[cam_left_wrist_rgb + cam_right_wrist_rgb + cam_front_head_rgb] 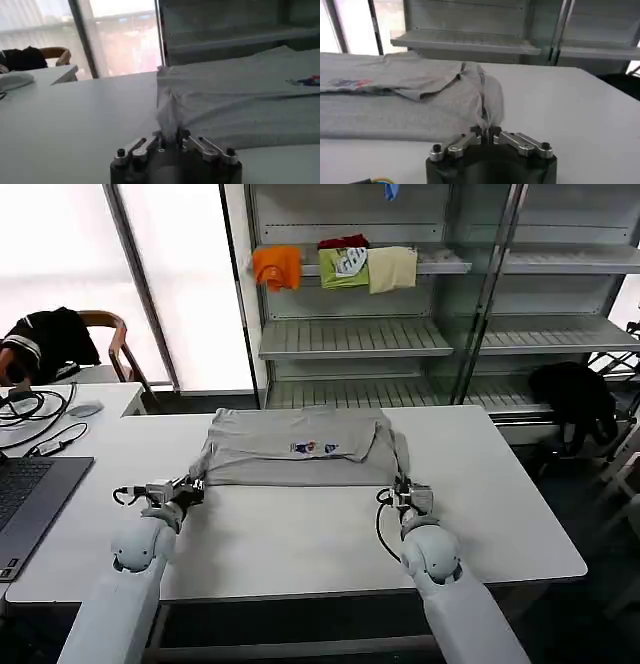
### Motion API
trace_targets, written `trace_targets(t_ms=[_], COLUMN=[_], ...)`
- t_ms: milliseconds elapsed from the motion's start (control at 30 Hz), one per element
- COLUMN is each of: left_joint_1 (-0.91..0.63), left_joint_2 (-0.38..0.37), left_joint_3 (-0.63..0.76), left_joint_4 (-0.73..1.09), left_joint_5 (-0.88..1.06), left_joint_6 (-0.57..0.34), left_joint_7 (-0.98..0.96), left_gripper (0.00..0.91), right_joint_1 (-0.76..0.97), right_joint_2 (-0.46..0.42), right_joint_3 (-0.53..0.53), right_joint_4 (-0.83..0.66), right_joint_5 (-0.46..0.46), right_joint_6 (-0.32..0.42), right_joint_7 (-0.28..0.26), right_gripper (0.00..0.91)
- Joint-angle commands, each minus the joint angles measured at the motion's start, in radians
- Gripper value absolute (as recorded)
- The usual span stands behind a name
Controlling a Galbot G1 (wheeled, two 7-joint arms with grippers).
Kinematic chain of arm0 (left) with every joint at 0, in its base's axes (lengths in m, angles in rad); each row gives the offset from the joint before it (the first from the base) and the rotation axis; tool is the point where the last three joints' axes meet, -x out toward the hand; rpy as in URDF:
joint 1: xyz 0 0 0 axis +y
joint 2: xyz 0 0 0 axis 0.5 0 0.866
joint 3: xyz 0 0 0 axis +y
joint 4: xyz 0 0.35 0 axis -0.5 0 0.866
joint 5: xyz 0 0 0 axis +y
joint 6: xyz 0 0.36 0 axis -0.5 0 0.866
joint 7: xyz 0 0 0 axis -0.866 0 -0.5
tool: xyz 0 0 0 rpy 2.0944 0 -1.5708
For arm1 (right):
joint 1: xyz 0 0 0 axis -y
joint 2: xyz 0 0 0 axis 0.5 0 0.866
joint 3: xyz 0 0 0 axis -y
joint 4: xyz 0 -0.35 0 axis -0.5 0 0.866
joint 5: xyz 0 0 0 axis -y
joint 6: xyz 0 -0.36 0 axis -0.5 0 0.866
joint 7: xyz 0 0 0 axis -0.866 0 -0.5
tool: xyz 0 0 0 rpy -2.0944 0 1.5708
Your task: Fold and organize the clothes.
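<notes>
A light grey T-shirt (295, 446) with a small multicoloured chest print (314, 448) lies partly folded on the white table (300, 534), toward its far side. My left gripper (193, 487) is shut on the shirt's near left corner, the cloth (170, 120) bunched between its fingers. On the other side my right gripper (404, 487) is shut on the near right corner, where a pinched fold (487, 107) rises from the fingers. The print also shows in the left wrist view (306, 80) and the right wrist view (349, 82).
A laptop (30, 499) and cables (35, 409) sit at the table's left. Behind stand metal shelves (355, 336) holding orange, green and cream folded garments (340, 266). A chair with a black garment (50, 344) is at the far left; another black garment (575, 399) hangs right.
</notes>
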State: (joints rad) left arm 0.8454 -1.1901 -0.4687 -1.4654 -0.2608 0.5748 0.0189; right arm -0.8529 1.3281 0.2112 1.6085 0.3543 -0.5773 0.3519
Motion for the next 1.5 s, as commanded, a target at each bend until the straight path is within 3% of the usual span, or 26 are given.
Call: trace_targets(t_ms=[33, 333, 700, 1100, 1500], left_joint_1=[0.049, 0.224, 0.516, 0.688, 0.735], left_joint_2=[0.014, 0.074, 0.081, 0.031, 0.001], left_joint_3=[-0.010, -0.061, -0.098, -0.118, -0.137], left_joint_4=[-0.061, -0.318, -0.657, -0.748, -0.765], left_joint_5=[-0.008, -0.057, -0.075, -0.031, -0.004], left_joint_6=[0.002, 0.003, 0.004, 0.002, 0.001], left_joint_7=[-0.004, -0.030, -0.050, -0.049, -0.053], left_gripper=[0.020, 0.010, 0.020, 0.010, 0.020], right_joint_1=[-0.027, -0.145, -0.366, -0.596, -0.680], right_joint_2=[-0.008, -0.065, -0.105, -0.146, -0.168], right_joint_3=[0.002, 0.015, 0.034, 0.071, 0.098], right_joint_4=[0.066, 0.295, 0.570, 0.647, 0.649], right_joint_5=[0.007, 0.035, 0.028, 0.004, -0.009], right_joint_6=[-0.002, -0.003, -0.004, 0.000, 0.036], right_joint_7=[0.005, 0.046, 0.101, 0.114, 0.123], right_gripper=[0.000, 0.000, 0.000, 0.000, 0.000])
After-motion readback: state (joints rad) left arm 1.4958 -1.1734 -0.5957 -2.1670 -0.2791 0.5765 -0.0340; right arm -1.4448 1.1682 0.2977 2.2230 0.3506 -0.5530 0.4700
